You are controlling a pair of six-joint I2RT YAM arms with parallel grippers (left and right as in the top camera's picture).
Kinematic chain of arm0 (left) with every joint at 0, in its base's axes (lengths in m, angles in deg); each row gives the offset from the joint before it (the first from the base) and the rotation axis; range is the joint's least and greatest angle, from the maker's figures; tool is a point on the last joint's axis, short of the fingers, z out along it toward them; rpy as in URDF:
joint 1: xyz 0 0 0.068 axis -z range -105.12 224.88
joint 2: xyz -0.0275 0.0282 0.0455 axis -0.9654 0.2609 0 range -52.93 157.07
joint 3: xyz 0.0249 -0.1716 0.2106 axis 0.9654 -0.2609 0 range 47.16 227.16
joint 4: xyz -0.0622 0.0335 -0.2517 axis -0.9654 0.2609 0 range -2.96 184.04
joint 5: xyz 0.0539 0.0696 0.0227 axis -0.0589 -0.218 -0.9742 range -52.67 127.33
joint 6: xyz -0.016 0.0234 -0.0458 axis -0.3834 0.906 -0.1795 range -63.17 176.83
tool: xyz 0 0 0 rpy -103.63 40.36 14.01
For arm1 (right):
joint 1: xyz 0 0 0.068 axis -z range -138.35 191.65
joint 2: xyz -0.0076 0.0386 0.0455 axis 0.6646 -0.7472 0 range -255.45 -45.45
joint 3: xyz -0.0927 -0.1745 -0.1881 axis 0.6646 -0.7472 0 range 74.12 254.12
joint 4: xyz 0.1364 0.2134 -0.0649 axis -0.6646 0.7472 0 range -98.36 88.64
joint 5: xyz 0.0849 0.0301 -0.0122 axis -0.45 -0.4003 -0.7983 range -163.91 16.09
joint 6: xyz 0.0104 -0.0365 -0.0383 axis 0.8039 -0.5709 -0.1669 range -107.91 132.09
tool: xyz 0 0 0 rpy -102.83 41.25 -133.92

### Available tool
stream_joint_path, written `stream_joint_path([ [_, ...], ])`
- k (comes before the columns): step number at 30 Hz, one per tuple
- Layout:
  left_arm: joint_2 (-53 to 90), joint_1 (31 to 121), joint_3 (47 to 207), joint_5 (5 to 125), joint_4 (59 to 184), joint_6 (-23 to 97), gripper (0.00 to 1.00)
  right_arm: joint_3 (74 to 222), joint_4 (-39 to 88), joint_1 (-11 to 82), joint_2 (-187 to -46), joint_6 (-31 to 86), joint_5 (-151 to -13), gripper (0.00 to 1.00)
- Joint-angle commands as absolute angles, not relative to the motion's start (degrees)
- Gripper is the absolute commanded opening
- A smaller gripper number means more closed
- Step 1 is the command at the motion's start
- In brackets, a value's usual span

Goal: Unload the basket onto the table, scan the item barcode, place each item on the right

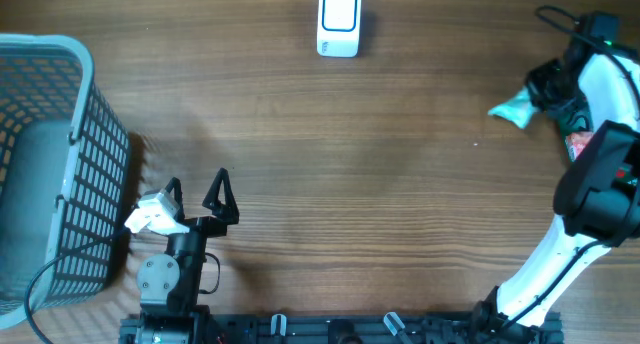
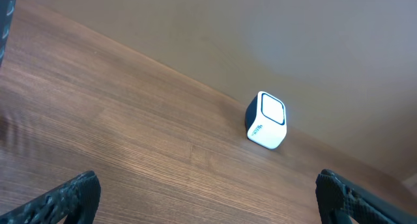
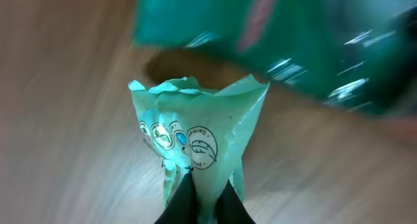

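I am working over a brown wood-grain table [image 1: 350, 134], with a grey lattice basket [image 1: 95, 164] sitting at its left edge and a boxy white scanner [image 1: 338, 22] standing at the far side. My left gripper [image 1: 196, 182] is gaping wide, holding nothing. My right gripper [image 3: 203, 199] is pinching a crinkly green pouch [image 3: 195, 133] near the right edge

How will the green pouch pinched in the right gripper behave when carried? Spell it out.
Probably floppy: the green pouch creases and flares beyond the right gripper, which pinches only one edge. Likely light, since it looks thin and mostly flat. Its glossy film may be slippery, so it could slide during fast swings.
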State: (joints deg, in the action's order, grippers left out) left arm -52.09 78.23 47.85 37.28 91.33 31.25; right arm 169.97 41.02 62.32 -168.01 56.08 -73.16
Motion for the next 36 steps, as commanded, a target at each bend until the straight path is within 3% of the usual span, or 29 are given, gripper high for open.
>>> stream_joint_path([
  [1, -52.4, 78.0, 47.5, 38.0, 91.3, 32.2, 1.00, 174.6, 42.4, 66.7, -164.8, 54.1, -65.0, 0.22],
  [2, -52.4, 78.0, 47.5, 38.0, 91.3, 32.2, 1.00, 176.0, 42.4, 67.3, -164.2, 52.2, -66.7, 0.45],
  [3, -52.4, 78.0, 47.5, 38.0, 91.3, 32.2, 1.00, 177.9, 42.5, 67.8, -163.5, 48.0, -69.7, 0.80],
  [4, -52.4, 78.0, 47.5, 38.0, 91.3, 32.2, 1.00, 179.9, 43.2, 68.0, -162.7, 44.3, -72.8, 0.99],
  [11, -52.4, 78.0, 47.5, 38.0, 91.3, 32.2, 1.00, 194.6, 57.5, 67.3, -151.5, 40.2, -85.6, 1.00],
  [15, -52.4, 78.0, 47.5, 38.0, 91.3, 32.2, 1.00, 195.3, 65.0, 67.3, -139.4, 34.2, -95.5, 1.00],
  [19, -52.4, 78.0, 47.5, 38.0, 91.3, 32.2, 1.00, 195.3, 68.3, 67.3, -126.7, 32.4, -95.4, 1.00],
  [27, -52.4, 78.0, 47.5, 38.0, 91.3, 32.2, 1.00, 195.3, 69.1, 67.3, -102.8, 40.8, -95.4, 1.00],
  [36, -52.4, 78.0, 47.5, 38.0, 91.3, 32.2, 1.00, 195.2, 73.4, 67.3, -87.5, 39.8, -90.0, 1.00],
])
